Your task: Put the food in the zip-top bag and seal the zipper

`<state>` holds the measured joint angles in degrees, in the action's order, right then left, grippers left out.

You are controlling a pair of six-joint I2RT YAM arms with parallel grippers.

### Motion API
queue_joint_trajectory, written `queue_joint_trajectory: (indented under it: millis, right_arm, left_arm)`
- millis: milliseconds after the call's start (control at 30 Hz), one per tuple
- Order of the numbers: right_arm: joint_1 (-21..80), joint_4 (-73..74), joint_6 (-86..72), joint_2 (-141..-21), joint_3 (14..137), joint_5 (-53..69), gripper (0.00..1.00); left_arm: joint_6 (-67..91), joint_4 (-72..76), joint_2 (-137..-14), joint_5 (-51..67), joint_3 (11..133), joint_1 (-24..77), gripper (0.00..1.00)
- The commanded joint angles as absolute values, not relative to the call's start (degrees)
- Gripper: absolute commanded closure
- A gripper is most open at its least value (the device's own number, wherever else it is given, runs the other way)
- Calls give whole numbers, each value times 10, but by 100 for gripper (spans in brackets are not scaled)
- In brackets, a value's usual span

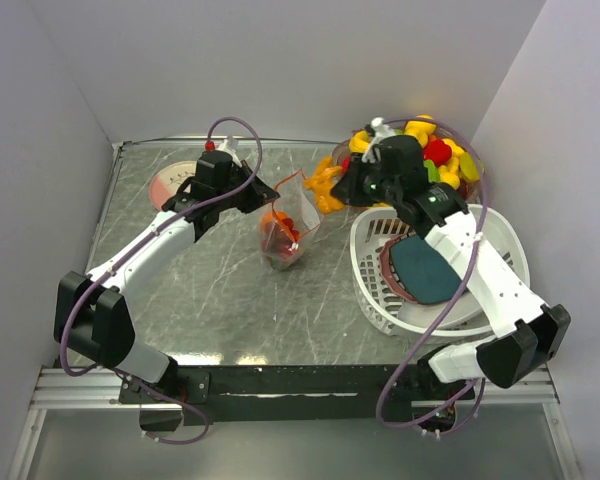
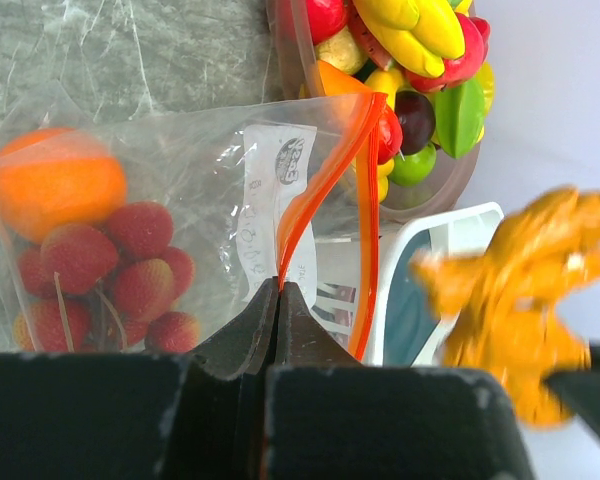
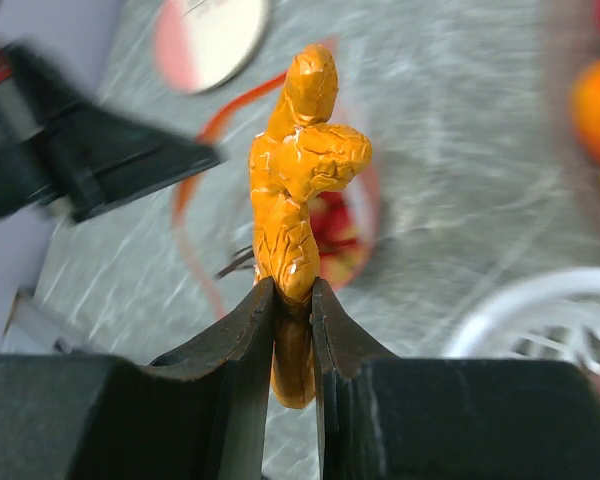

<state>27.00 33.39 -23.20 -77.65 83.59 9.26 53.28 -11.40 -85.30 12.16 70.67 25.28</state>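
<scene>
Food (image 3: 298, 190) in right hand (image 3: 293, 292) (bag (image 1: 294, 216) near)

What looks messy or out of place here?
Nothing is spilled or broken. The left gripper pinches the zipper, holding the zip-top bag open, and the right gripper holds an orange food piece near it. Only the bowl looks overfull, with toys heaped above its rim.

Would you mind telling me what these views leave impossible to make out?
1. Left wrist: lower part of the zip-top bag, hidden behind the left gripper.
2. Left wrist: the zipper near end, also behind that gripper.
3. Right wrist: lower end of the orange food, hidden inside the right gripper.
</scene>
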Motion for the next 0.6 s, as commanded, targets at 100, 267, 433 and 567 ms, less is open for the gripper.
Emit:
queue_joint_trajectory:
  millis: [100,267,433,567]
  right_arm:
    - [333,357,-197,-814,890,113,96]
    - [352,400,-200,-852,923,48,97]
    - [364,427,-203,-895,952,3,98]
    - [374,438,-214,-934,987,-31,98]
  left_arm:
    - [526,-99,-846,122,719,256,99]
    - [526,-98,-844,121,715,256,99]
    - [527,-96,-846,123,711,256,99]
    - [526,-97,-845,123,710,256,99]
